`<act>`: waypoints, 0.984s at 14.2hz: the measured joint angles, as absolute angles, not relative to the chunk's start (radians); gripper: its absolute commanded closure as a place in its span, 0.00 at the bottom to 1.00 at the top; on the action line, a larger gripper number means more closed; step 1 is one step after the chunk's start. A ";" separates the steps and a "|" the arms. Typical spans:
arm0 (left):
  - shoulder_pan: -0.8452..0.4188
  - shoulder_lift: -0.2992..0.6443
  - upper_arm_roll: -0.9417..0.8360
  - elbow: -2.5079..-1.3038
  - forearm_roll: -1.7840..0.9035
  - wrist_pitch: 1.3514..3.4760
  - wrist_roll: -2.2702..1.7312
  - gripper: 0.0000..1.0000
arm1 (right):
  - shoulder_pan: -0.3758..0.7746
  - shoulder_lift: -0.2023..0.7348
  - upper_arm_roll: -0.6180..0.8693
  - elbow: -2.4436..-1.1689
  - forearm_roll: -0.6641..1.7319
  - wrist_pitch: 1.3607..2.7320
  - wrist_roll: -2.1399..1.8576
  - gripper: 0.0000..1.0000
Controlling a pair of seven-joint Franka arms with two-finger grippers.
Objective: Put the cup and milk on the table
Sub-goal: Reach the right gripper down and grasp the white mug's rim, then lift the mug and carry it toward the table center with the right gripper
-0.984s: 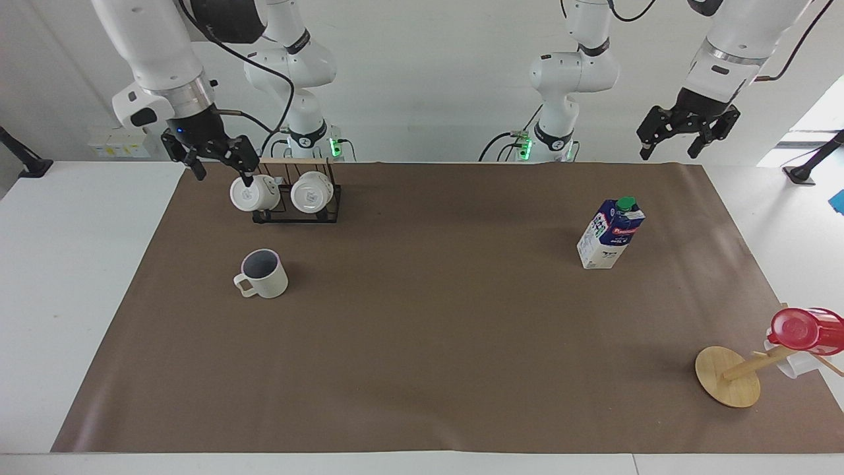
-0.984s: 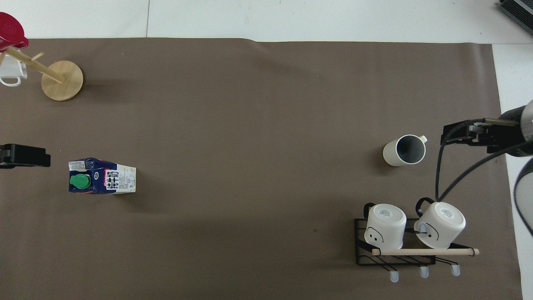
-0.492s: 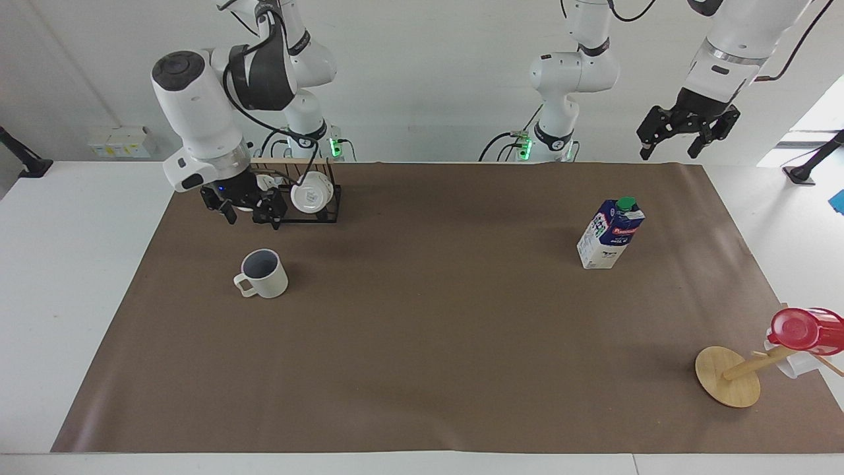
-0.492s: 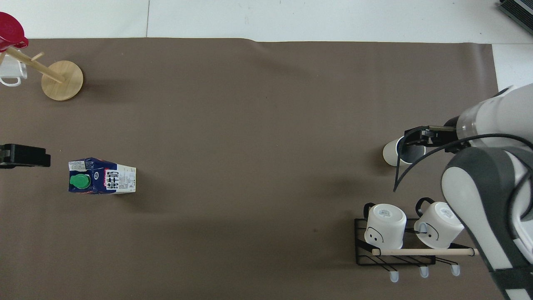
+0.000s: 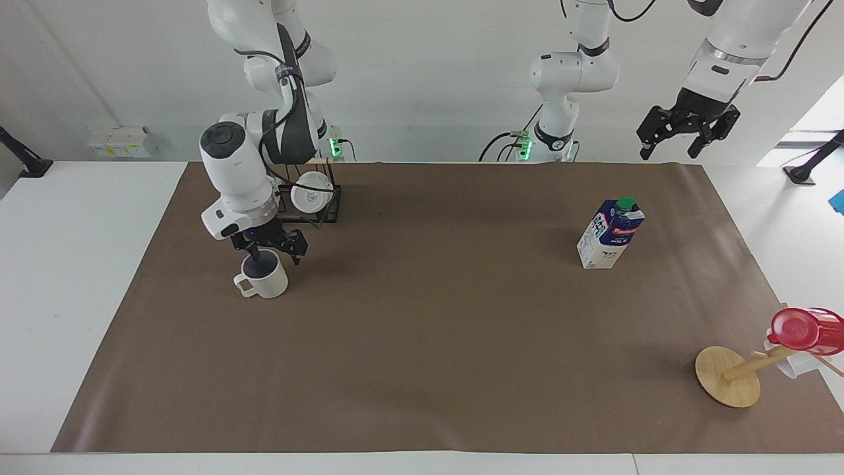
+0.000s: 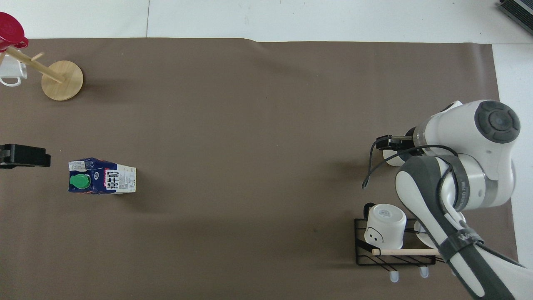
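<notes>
The cup (image 5: pixel 265 281) stands upright on the brown sheet of the table (image 5: pixel 422 343), handle pointing to the side. My right gripper (image 5: pixel 272 253) is open and down at the cup's mouth, with one finger over the dark inside and the other outside the rim. In the overhead view the right arm hides most of the cup (image 6: pixel 390 159), and the right gripper (image 6: pixel 390 143) shows above it. The milk (image 5: pixel 610 235) stands upright toward the left arm's end and also shows in the overhead view (image 6: pixel 102 181). My left gripper (image 5: pixel 686 137) waits open, high up beside the milk.
A black wire rack (image 5: pixel 326 210) with two white mugs stands between the cup and the right arm's base; it also shows in the overhead view (image 6: pixel 395 258). An upright wooden mug tree (image 5: pixel 728 377) carrying a red cup (image 5: pixel 804 328) stands farther from the robots than the milk.
My right arm has moved down from high beside the cup, and its open gripper now sits at the cup's rim. The left arm, cup and milk have not moved.
</notes>
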State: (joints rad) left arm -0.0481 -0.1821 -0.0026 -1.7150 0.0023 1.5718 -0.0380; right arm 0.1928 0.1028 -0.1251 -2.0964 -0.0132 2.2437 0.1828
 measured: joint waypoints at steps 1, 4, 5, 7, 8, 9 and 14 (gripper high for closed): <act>-0.048 -0.182 -0.003 -1.715 0.002 1.572 -0.038 0.00 | 0.190 0.104 -0.126 -2.114 -0.013 2.266 0.175 0.00; -0.048 -0.182 -0.003 -1.715 0.002 1.572 -0.038 0.00 | 0.189 0.123 -0.128 -2.135 -0.013 2.312 0.164 0.00; -0.048 -0.182 -0.003 -1.715 0.002 1.572 -0.038 0.00 | 0.189 0.132 -0.128 -2.140 -0.013 2.332 0.152 0.00; -0.048 -0.182 -0.003 -1.715 0.002 1.572 -0.038 0.00 | 0.189 0.146 -0.128 -2.148 -0.013 2.362 0.118 0.30; -0.048 -0.182 -0.003 -1.715 0.002 1.572 -0.038 0.00 | 0.189 0.149 -0.128 -2.149 -0.013 2.364 0.107 0.47; -0.048 -0.182 -0.003 -1.715 0.002 1.572 -0.038 0.00 | 0.189 0.150 -0.128 -2.149 -0.013 2.364 0.102 0.66; -0.048 -0.182 -0.003 -1.715 0.002 1.572 -0.038 0.00 | 0.188 0.150 -0.129 -2.148 -0.013 2.364 0.099 1.00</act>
State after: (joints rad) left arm -0.0481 -0.1821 -0.0026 -1.7150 0.0023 1.5718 -0.0380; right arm 0.1885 0.1500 -0.1286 -2.1485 -0.0129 2.3639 0.0991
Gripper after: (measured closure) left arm 0.000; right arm 0.744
